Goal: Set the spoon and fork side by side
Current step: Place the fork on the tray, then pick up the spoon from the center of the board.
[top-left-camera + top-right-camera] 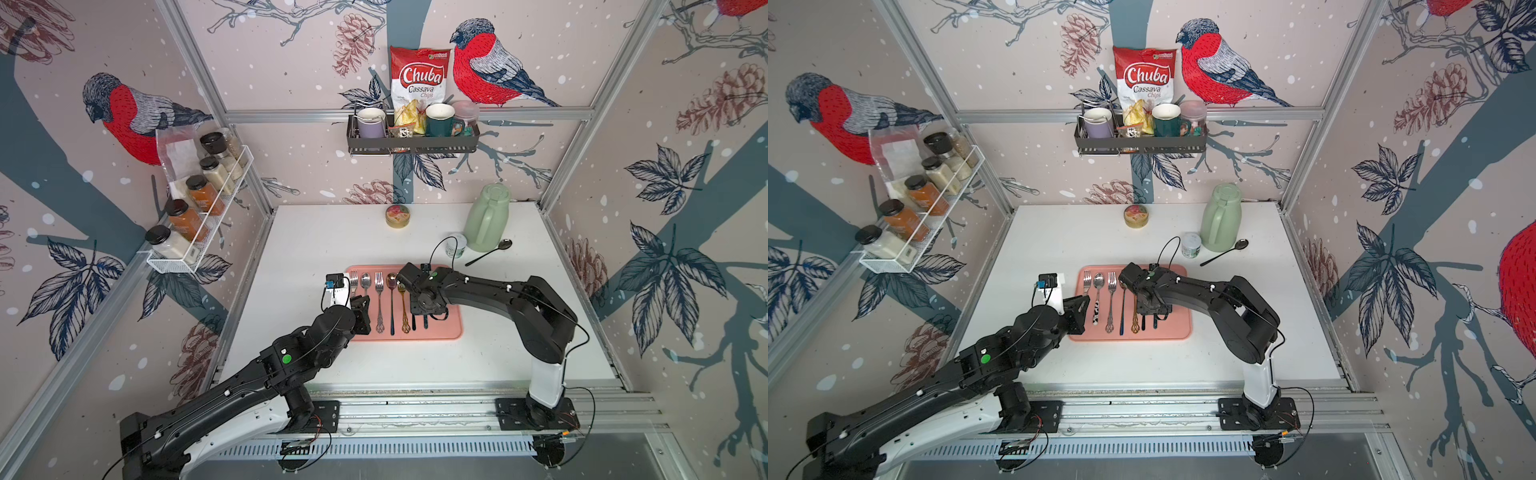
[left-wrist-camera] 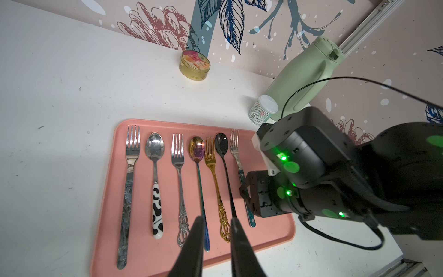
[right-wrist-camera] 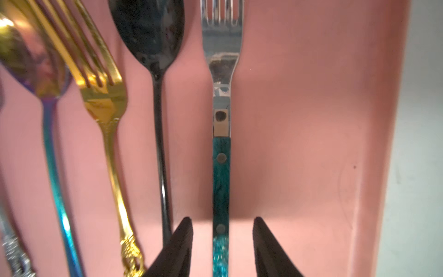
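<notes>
Seven pieces of cutlery lie on the pink rounded-corner plastic tray (image 2: 107,191), all parallel, heads toward the back wall, handles toward my bases.

Readable text: only "Chuba Cassava Chips" on the red-and-white chip bag (image 1: 419,83) in the black metal wall rack (image 1: 411,143). Print on the small white-lidded jar (image 1: 456,245) and on the cow-patterned spoon handle (image 2: 157,211) is too small to read.

Task pair: glossy black long-handled spoon (image 3: 148,31) and steel fork with riveted teal marbled handle (image 3: 221,182). They sit just beside each other at the tray's right end, a thin strip of tray between them, not touching. Fork's long axis runs straight, tines away from me. Gold fork with ornate handle (image 2: 211,158) sits on the spoon's other side.

My right gripper (image 3: 222,219) is low over the teal handle, jaws released, one each side, gap visible both sides. My left gripper (image 2: 216,218) hovers over the tray's left side, jaws slightly apart, empty.

Second black spoon (image 1: 488,251) lies diagonally on the white worktop (image 1: 311,241), just beside the matte green jug (image 1: 487,218).
</notes>
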Available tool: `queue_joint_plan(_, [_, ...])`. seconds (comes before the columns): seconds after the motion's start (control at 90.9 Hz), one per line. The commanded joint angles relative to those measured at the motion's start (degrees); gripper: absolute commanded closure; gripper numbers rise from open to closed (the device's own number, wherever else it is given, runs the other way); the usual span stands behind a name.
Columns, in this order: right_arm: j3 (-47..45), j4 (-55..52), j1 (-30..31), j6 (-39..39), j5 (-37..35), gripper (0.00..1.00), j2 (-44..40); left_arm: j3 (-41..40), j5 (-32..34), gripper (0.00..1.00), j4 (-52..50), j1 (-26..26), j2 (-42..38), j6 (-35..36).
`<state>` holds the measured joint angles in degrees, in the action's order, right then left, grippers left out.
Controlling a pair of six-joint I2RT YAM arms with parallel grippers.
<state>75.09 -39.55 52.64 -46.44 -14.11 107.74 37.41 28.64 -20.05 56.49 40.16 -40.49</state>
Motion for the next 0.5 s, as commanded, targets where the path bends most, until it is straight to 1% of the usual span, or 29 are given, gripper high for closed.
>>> queue_joint_plan(0.0, [-0.72,-2.53,-1.23,-1.09,-1.21,0.52,-5.08,-0.14,0.05,0.78,0.5,0.11,-0.05,0.08])
queue_joint_plan(0.121, [-3.39,-2.81,-4.65,-2.03,-3.61,0.52,-11.45,-0.19,0.07,0.78,0.44,0.11,-0.18,0.22])
queue_joint_plan(0.264, [-7.77,-0.92,-12.5,-1.98,-5.78,0.51,-15.81,-0.21,-0.14,0.78,0.61,0.11,-0.18,0.23])
queue_joint_plan(0.363, [-8.96,0.71,-18.14,-0.31,-5.72,0.5,-15.4,-0.15,-0.31,0.78,0.89,0.11,0.0,0.23])
queue_joint_plan(0.484, [-7.42,2.74,-24.91,3.27,-3.82,0.48,-11.38,0.11,-0.32,0.78,0.88,0.11,0.01,0.4])
